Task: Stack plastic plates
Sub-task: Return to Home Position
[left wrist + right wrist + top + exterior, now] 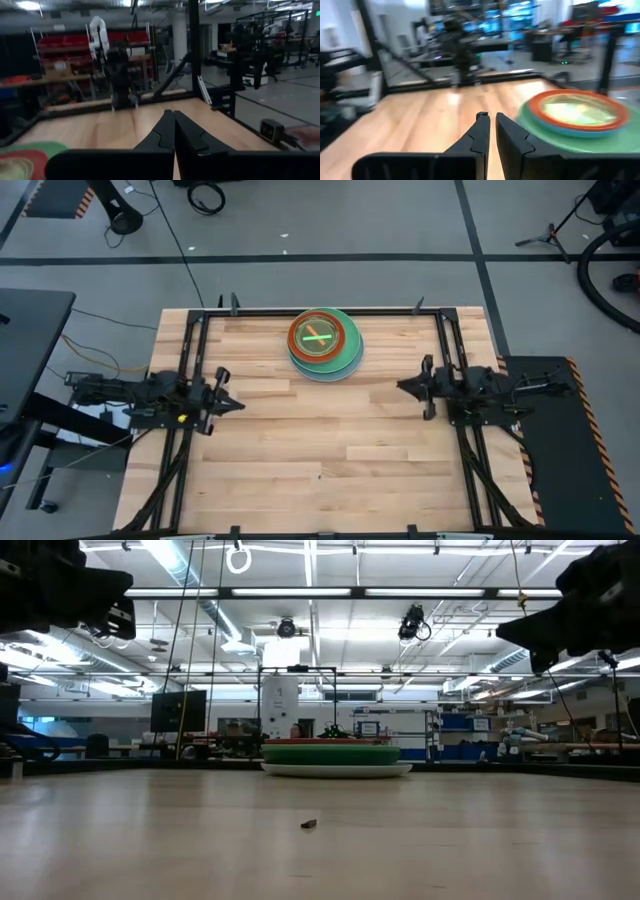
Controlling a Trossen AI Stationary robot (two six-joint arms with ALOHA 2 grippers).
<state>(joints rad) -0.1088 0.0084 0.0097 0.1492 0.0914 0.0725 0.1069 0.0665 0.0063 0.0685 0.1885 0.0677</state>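
Observation:
The plastic plates (325,345) sit in one stack at the far middle of the wooden table, the bottom plate resting flat on the wood. A translucent lime small plate (318,336) is on top, with an orange-red rim (296,338) around it, a green large plate (351,340) below and a light blue edge (322,373) at the bottom. The stack also shows in the low view (335,755) and both wrist views (30,155) (575,117). My left gripper (238,404) (173,114) hovers shut at the table's left side. My right gripper (402,386) (490,117) hovers at the right side, fingers a slit apart, holding nothing.
Black frame rails (190,350) (450,345) run along the table's left and right sides and far edge. A small dark scrap (310,825) lies on the wood near the front. Bare wood (320,450) stretches between the two arms and toward the near edge.

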